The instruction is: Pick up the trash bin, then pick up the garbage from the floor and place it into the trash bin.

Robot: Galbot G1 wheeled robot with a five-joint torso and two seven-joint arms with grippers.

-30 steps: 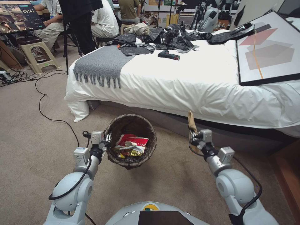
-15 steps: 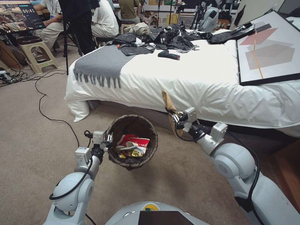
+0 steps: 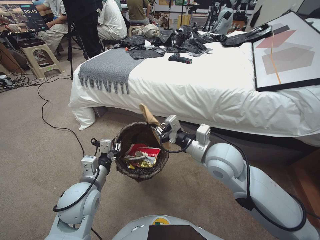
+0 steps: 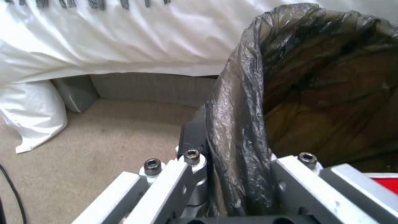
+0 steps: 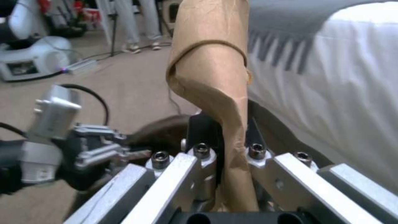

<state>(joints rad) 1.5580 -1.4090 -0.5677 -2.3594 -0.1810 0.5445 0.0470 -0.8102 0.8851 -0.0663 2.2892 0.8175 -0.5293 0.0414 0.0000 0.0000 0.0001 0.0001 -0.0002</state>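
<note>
Lower centre of frame: left gripper (image 3: 115,147) jaws clamp the bag-lined round dark trash bin (image 3: 141,151) rim, right gripper (image 3: 159,129) jaws pinch the crumpled brown paper bag (image 3: 149,117) over its far edge; released here, it may tip outside.

A bed (image 3: 206,90) with white bedding carries a grey fringed blanket (image 3: 106,68), black plastic sheets (image 3: 186,40), a dark cordless drill (image 3: 180,59) and a framed picture (image 3: 286,53). A black cable (image 3: 50,110) trails across the beige carpet (image 3: 33,156) beside it.

Evenly, brightly lit indoors; soft shadow under bed (image 3: 213,86). Wide-angle bending at head-view edges. Wrist views soft, close parts blurred. No glare.
</note>
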